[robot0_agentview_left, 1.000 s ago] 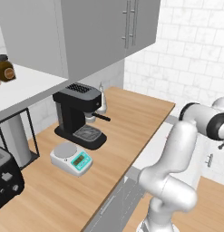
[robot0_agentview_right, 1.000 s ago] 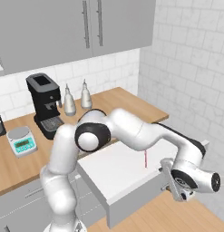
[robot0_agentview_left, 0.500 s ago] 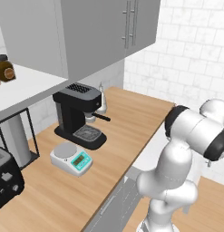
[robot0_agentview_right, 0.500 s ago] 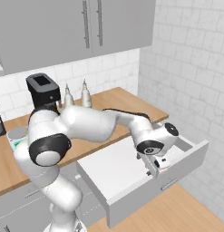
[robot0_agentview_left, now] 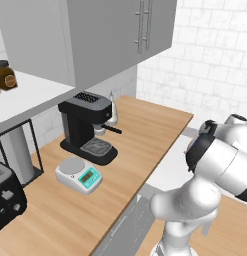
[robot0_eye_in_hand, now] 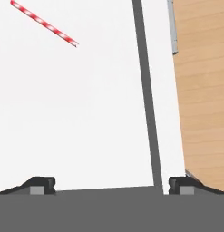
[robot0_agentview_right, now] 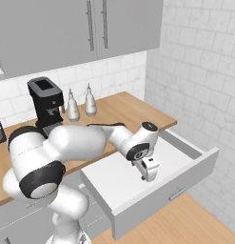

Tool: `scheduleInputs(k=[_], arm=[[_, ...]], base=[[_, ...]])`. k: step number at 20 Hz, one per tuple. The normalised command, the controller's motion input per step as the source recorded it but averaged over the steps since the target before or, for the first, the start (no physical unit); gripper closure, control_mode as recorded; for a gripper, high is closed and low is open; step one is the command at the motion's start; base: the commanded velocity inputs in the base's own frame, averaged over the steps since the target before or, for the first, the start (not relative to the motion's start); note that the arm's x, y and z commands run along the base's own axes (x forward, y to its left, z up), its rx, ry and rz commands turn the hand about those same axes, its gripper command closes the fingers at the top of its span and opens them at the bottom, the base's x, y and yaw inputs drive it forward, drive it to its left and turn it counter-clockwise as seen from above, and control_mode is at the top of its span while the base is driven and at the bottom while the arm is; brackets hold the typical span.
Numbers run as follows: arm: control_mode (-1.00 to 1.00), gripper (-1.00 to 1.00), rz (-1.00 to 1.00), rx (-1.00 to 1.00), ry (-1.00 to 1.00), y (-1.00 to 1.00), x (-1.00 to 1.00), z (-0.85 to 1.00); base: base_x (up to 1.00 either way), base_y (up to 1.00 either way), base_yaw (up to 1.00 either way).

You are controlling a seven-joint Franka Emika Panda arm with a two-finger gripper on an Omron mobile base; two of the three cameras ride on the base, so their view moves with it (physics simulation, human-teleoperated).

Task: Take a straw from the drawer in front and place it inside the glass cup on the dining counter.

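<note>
The drawer (robot0_agentview_right: 152, 176) is seen pulled wide open in the right base view, its pale inside bare under the white arm and its slim bar handle (robot0_agentview_right: 177, 194) facing the floor side. The pincer (robot0_agentview_right: 148, 177) is held over the drawer, pointing down, still well above the pale bottom.

From the hand view, the straw (robot0_eye_in_hand: 43, 23) is shown lying flat on the drawer's white floor at about 11 o'clock, slanted, red with pale stripes, well apart from the fingertips (robot0_eye_in_hand: 39, 185). The two dark tips are seen spread wide at the lower corners of that view, so the pincer is open and nothing is held between them. A grey drawer wall (robot0_eye_in_hand: 146, 95) is crossed from top to bottom at 1 o'clock, with wood flooring (robot0_eye_in_hand: 202, 90) beyond it at 3 o'clock.

The straw cannot be made out in the right base view, where the arm's forearm and hand cover part of the drawer.

In the left base view, the wood worktop (robot0_agentview_left: 145, 130) is shown with a black coffee machine (robot0_agentview_left: 87, 127) at 9 o'clock and a small white kitchen scale (robot0_agentview_left: 79, 174) just in front of it. Two pale shakers (robot0_agentview_right: 81, 105) are set beside the machine in the right base view.
</note>
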Motion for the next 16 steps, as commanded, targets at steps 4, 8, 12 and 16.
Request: scheduleInputs(k=[4, 8, 12, 16], arm=[[-1.0, -1.0, 0.0, 0.0, 0.01, 0.0, 0.36, -0.02], [-1.0, -1.0, -0.01, 0.0, 0.06, 0.01, 0.39, -0.17], [-1.0, -1.0, -0.03, 0.0, 0.0, 0.0, 0.27, -0.35], [-1.0, -1.0, -0.02, 0.0, 0.0, -0.11, 0.23, -0.35]], base=[[0.0, 0.0, 0.0], [0.0, 0.0, 0.0], [0.0, 0.0, 0.0], [0.0, 0.0, 0.0]])
